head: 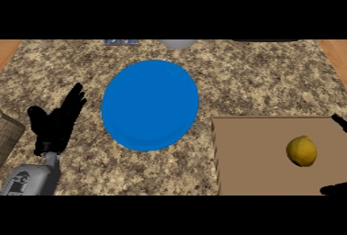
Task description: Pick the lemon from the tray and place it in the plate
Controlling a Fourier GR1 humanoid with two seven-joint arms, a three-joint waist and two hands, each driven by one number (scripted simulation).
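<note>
Noted, at the view's 9 o'clock edge, a corner of a brown woven-looking thing (pixel 7 133), cut off by the frame, with too little shown to name. Found the left hand (pixel 55 120) just beside it toward 3 o'clock: black, open, fingers straight and pointing toward 1 o'clock, thumb spread toward 10 o'clock, holding nothing, over the speckled granite counter (pixel 271 78). Traced its grey forearm (pixel 30 178) down toward 7 o'clock to the lower edge. Saw the blue plate (pixel 150 104) at 3 o'clock of that hand, near it but apart, flat on the counter, looking taller than wide. Made out along the 12 o'clock edge, left to right, a small blue-and-white item (pixel 122 42), a grey rounded object (pixel 177 43) and a dark shape (pixel 264 40), each cropped and not identifiable. Marked the brown tray (pixel 251 160) at 4 o'clock of the plate, its nearest corner close to the plate's rim but not touching, running out of the frame at 3 o'clock. Found the lemon (pixel 301 150), yellow, on the tray's right part, well apart from the plate, its long axis running 12 to 6 o'clock. Caught only two black scraps of the right hand (pixel 337 189) at the frame's edge, one at 1 o'clock of the lemon and one at 5 o'clock, neither in contact with it. Could not tell whether that hand was open or closed.
</note>
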